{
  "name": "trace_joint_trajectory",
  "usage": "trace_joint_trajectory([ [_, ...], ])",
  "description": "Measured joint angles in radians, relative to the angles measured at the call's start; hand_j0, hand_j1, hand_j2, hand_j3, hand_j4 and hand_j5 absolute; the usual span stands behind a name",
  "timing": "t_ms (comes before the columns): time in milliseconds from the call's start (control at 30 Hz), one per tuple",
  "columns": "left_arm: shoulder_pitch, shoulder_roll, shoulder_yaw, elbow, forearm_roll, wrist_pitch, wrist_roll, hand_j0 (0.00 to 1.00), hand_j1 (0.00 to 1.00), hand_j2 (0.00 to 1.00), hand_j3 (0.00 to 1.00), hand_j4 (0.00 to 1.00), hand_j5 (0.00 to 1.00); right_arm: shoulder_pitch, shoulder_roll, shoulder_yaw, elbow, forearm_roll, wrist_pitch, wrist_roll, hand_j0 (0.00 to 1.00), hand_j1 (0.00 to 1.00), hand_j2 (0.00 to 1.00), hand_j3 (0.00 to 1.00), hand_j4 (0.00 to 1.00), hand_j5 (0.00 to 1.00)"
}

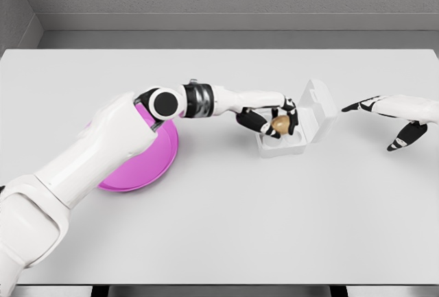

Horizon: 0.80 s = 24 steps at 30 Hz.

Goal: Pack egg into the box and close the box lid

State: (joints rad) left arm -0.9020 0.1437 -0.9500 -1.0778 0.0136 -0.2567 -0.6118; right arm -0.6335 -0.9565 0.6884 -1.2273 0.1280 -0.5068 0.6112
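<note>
A tan egg (280,125) is held in my left hand (273,120), whose fingers curl around it just above the open white box (291,147). The box lid (320,108) stands tilted up and back on the box's right side. My left arm reaches across from the lower left, passing over a pink plate (147,167). My right hand (391,122) hovers to the right of the lid, apart from it, with its fingers spread and holding nothing.
The pink plate lies on the white table (226,228) at the left, partly hidden by my left forearm. A grey wall runs behind the table's far edge.
</note>
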Motion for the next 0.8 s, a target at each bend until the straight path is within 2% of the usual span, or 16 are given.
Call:
trace_joint_trajectory([
  [300,-0.017,-0.051,0.0,0.069,-0.023,-0.006,0.0,0.38,0.38,0.38,0.38,0.38,0.38,0.0,0.002,-0.001,0.001,0.0,-0.001,0.0,1.0,1.0,1.0,1.0,1.0,1.0],
  [633,-0.018,-0.082,0.001,0.108,-0.039,-0.022,0.0,0.38,0.38,0.38,0.38,0.38,0.38,0.0,0.003,-0.002,0.0,0.0,-0.002,0.0,1.0,1.0,1.0,1.0,1.0,1.0],
  [800,-0.018,-0.082,0.002,0.111,-0.04,-0.026,0.0,0.44,0.44,0.44,0.44,0.44,0.44,0.0,0.001,-0.002,0.0,0.0,-0.002,0.0,1.0,1.0,1.0,1.0,1.0,1.0],
])
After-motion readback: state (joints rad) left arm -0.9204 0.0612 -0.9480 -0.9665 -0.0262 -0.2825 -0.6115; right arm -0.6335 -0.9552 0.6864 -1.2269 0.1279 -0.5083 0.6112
